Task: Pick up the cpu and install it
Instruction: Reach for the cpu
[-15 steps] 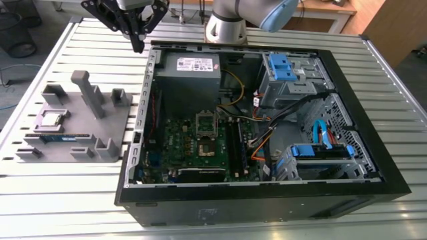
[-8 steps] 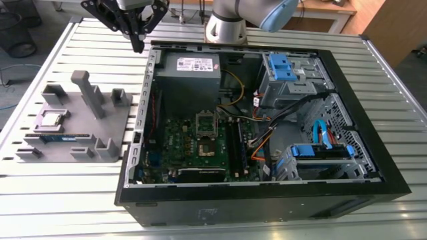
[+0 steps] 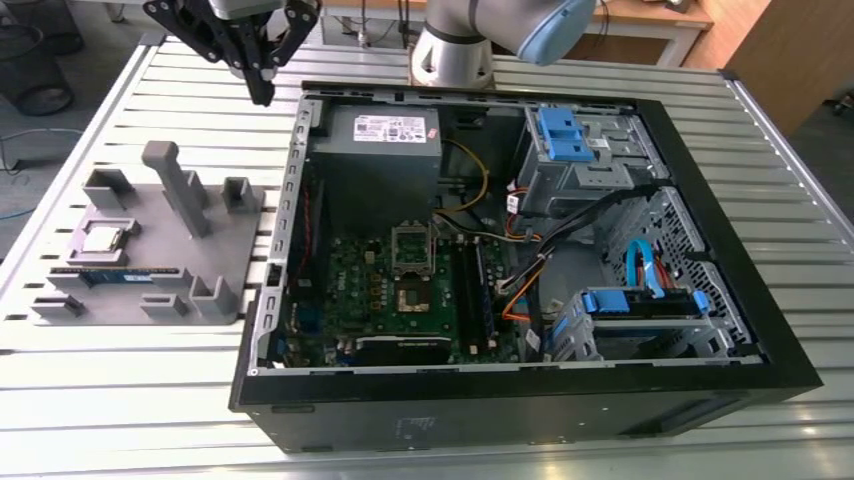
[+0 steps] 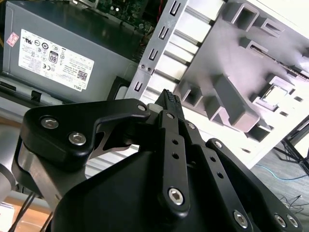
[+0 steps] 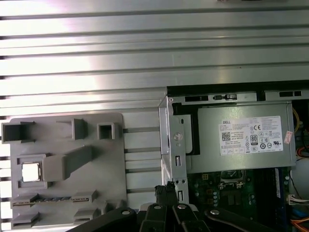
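Note:
The cpu (image 3: 104,238) is a small silver square chip. It lies flat in a square pocket of the grey holder plate (image 3: 200,250) at the exterior view's left. It also shows in the first wrist view as cpu (image 5: 30,172) and in the second wrist view as cpu (image 4: 277,96). My gripper (image 3: 260,92) hangs high above the table's far side, beside the case's back corner and well away from the chip. Its black fingers (image 4: 169,99) are pressed together with nothing between them. The motherboard socket (image 3: 411,290) sits in the middle of the open case.
The open black computer case (image 3: 534,400) holds a grey power supply (image 3: 380,135), blue drive brackets (image 3: 567,135) and orange and blue cables. A blue-green memory stick (image 3: 120,275) lies on the holder plate below the chip. A tall grey post (image 3: 174,185) rises from that plate.

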### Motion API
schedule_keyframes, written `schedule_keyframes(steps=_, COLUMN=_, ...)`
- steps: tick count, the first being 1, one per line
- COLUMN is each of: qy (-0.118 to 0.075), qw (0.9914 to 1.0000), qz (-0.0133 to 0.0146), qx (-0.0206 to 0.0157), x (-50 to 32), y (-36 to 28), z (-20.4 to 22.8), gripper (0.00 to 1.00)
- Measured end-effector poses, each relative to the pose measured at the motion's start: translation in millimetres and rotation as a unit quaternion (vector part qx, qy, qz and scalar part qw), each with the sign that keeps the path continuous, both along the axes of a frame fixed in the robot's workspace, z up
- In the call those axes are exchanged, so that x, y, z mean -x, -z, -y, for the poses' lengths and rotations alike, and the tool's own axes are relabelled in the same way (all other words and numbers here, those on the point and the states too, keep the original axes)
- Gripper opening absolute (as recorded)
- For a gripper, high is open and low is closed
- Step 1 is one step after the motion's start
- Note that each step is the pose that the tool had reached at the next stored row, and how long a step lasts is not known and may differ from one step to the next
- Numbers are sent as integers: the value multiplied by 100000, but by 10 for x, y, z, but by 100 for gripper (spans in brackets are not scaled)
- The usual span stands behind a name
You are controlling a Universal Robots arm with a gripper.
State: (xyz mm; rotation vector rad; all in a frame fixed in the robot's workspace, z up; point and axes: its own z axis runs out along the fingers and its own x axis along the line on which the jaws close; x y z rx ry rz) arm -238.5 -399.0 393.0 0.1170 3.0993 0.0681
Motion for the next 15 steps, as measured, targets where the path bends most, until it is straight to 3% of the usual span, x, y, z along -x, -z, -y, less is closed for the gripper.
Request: schedule_keyframes(steps=15, qy=6, qw=100000, qz=138, qx=-1, x=294, y=6, z=0, gripper=11)
